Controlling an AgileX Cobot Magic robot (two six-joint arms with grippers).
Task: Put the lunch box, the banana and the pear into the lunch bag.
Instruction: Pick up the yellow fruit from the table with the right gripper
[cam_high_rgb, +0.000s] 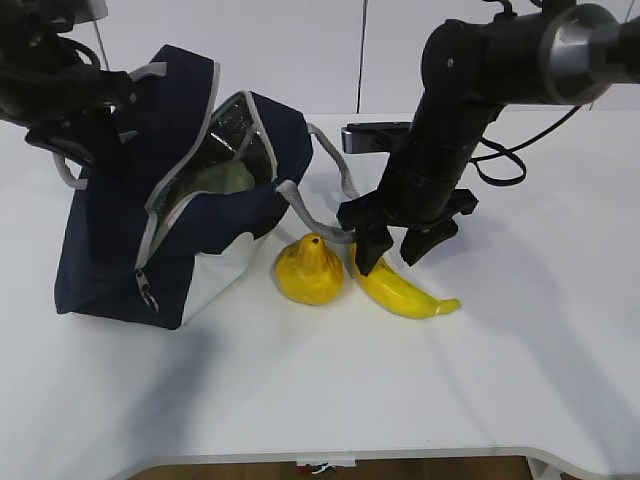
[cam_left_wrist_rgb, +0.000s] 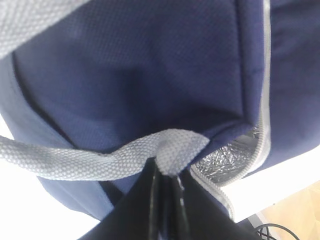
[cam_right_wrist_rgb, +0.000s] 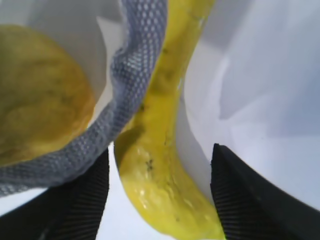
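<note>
The navy lunch bag stands open at the left, its silver lining showing, with the pale green lid of the lunch box inside. My left gripper is shut on a grey handle of the bag and holds that side up. The pear and the banana lie on the table right of the bag. My right gripper is open and straddles the banana, fingers on either side. The bag's other grey handle runs between the banana and the pear.
The white table extends in front and to the right of the fruit. A dark flat camera is mounted on my right arm. The table's front edge is near.
</note>
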